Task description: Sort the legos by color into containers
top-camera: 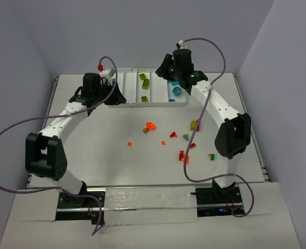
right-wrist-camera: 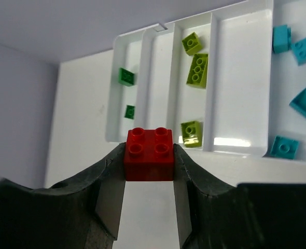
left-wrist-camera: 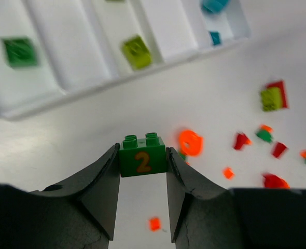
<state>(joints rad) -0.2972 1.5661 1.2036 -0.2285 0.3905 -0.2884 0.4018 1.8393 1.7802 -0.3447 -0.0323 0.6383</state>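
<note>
Left gripper (left-wrist-camera: 142, 150) pinching dark green brick (left-wrist-camera: 142, 160) just short of tray (left-wrist-camera: 91, 89), green lane (left-wrist-camera: 46, 78) up-left in wrist view; right gripper (right-wrist-camera: 149, 150) clamped on red brick (right-wrist-camera: 149, 162), bare lane (right-wrist-camera: 158, 78) dead ahead, running lengthwise away

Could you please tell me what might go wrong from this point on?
The red square plastic brick in the right claw could drop among the lime green bricks or teal bricks; an empty compartment of the white plastic tray lies between them.
The dark green plastic brick marked 2 sits only at the tips of the left claw and may slip.
</note>
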